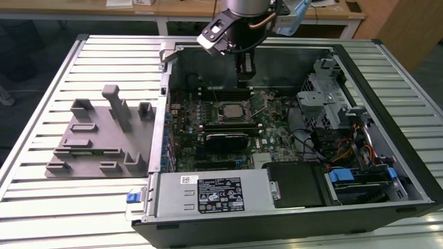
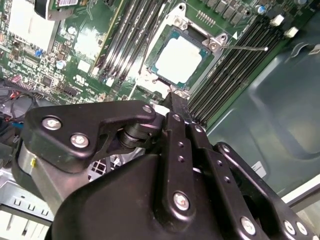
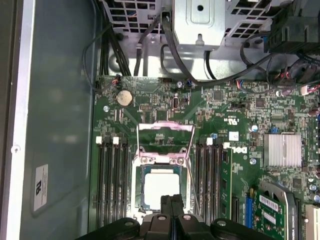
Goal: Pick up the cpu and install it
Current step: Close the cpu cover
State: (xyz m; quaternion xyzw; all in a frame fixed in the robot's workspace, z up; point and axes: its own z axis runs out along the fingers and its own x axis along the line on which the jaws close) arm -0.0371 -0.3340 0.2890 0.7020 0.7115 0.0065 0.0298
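Bright, even light from above in the exterior view, soft shine on the ribbed tabletop (image 1: 41, 207). Darker inside the computer case (image 1: 291, 65), deep shade near its walls. Strong white glare on the cpu (image 2: 179, 60) in the second wrist view, paler shine in the first wrist view. Very dark on the black tool (image 2: 178, 100), tiny glints on screws (image 2: 181, 201).

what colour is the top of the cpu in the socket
The cpu top is pale, shiny silver-grey, clearest in the second wrist view.
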